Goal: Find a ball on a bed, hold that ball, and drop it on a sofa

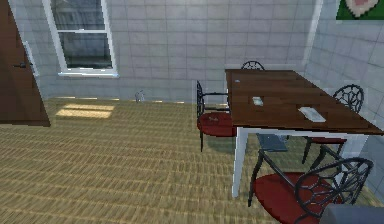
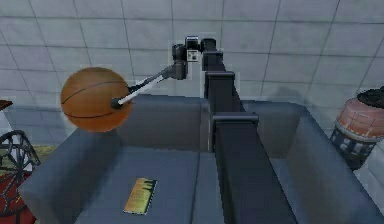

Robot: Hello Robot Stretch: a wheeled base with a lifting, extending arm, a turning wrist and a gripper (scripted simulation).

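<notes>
Arm side view: my gripper [image 2: 129,97] holds the ball [image 2: 92,98] clear above the sofa [image 2: 90,172] at the view's left; I cannot tell its finger setting. Forward view's left is open floor [image 1: 110,165], table [image 1: 290,100] at right.

I see the dark two-fingered hand [image 2: 128,97] at the far end of the dark square arm [image 2: 232,130], its thin fingers [image 2: 150,83] slanting down to the left. The hand holds a round orange ball with dark seams [image 2: 95,98], which hangs clear above the grey-blue cushioned sofa [image 2: 90,175]. Well below the hand, a small flat yellow-and-dark rectangle [image 2: 140,195] lies on the sofa seat. Far to the hand's right stands a round dark red-brown pot [image 2: 362,125]. Low to its left is a black metal chair with a red seat [image 2: 18,160]. A pale tiled wall [image 2: 300,40] is behind the hand.
</notes>
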